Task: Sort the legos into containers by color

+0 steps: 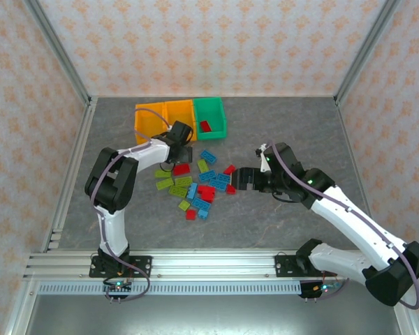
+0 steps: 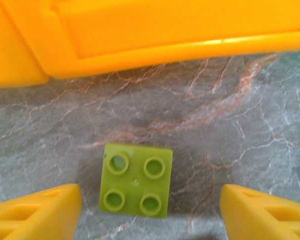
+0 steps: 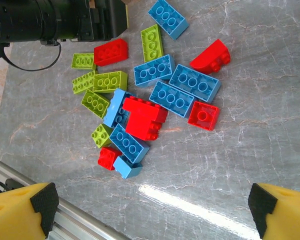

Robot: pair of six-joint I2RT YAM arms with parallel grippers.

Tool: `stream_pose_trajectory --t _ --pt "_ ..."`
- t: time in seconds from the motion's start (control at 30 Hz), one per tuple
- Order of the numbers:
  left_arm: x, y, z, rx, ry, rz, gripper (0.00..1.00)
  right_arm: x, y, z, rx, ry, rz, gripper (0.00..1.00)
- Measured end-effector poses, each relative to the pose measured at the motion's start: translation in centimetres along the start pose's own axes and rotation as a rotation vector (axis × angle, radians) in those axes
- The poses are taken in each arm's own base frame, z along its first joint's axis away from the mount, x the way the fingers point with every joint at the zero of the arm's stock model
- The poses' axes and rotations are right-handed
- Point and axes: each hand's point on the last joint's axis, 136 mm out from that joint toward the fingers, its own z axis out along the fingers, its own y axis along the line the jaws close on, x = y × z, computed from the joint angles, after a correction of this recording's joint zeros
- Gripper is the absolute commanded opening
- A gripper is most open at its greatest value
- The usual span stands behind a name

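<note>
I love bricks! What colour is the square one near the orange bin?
Lime green plastic four-stud brick, best in left wrist view.

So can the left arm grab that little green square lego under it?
Probably yes: the green lego lies flat on bare table between the left tool's open fingers, nothing on top, the orange bin apart behind it.

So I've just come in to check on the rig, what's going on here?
Two arms are sorting lego bricks into bins by colour. The left gripper hangs open over a lime green brick beside an orange bin, a finger on each side, not touching it. The right gripper is open by the loose pile. One red brick lies in the green bin.
</note>
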Motion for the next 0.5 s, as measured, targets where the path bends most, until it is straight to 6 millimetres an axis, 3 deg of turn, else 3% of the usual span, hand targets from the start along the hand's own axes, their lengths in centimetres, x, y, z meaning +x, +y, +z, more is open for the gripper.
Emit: stream_pose_trajectory --t 0.17,0.27,0.5 --pt "-1.1 0.4 1.2 -0.012 0.003 -0.019 0.51 -0.1 -0.1 0.3 0.005 0.001 0.02 0.99" --pt "-0.9 0.9 1.6 -0.023 0.021 -0.024 0.37 -0.1 -0.2 0.4 0.011 0.002 0.027 0.99" --pt "0.2 1.1 1.0 -0.003 0.039 -0.028 0.27 -0.3 -0.4 0.3 0.024 -0.011 0.054 0.99"
